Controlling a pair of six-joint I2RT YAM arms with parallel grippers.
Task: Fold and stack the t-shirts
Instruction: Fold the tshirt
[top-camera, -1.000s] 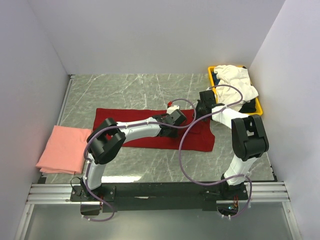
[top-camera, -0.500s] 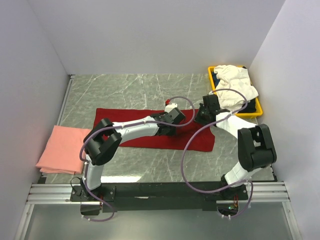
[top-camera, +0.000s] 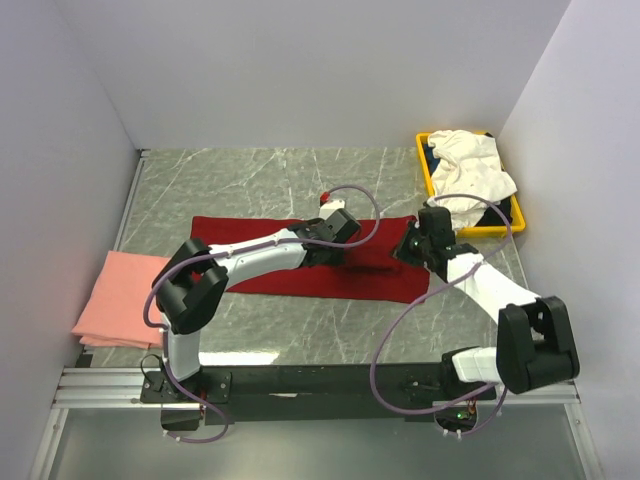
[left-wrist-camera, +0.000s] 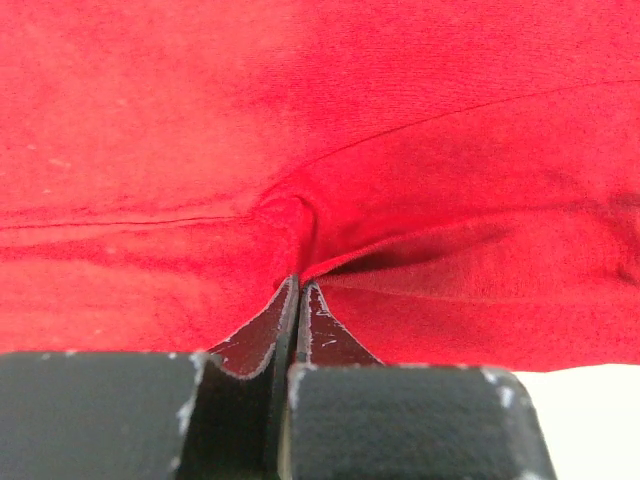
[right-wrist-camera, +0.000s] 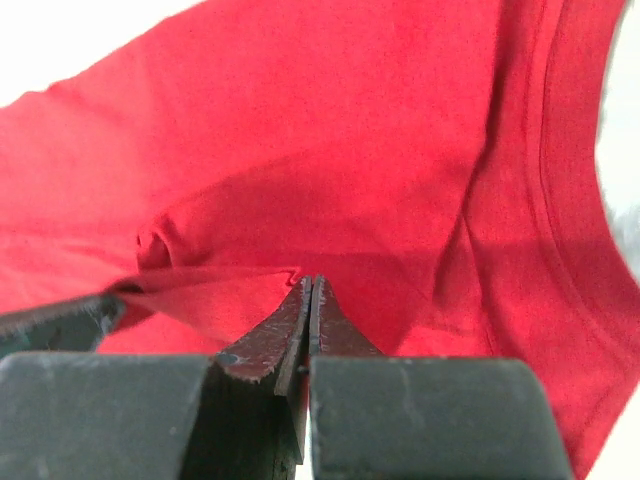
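Note:
The dark red t-shirt (top-camera: 330, 280) lies spread across the middle of the table. My left gripper (top-camera: 343, 240) is shut on a pinched fold of it, seen close up in the left wrist view (left-wrist-camera: 300, 282). My right gripper (top-camera: 408, 248) is shut on the red cloth near its right end, by the collar (right-wrist-camera: 311, 282). The salmon-pink t-shirt (top-camera: 125, 295) lies folded at the table's left edge. The white t-shirt (top-camera: 470, 165) lies crumpled in the yellow bin (top-camera: 421, 150) at the back right.
Grey walls close in the table on the left, back and right. The arms' purple cables loop over the red shirt and the near table. The bases' rail runs along the near edge.
The left gripper has moved a little left and farther away with the red cloth. The right gripper has drawn nearer, and its elbow has swung down towards the near right.

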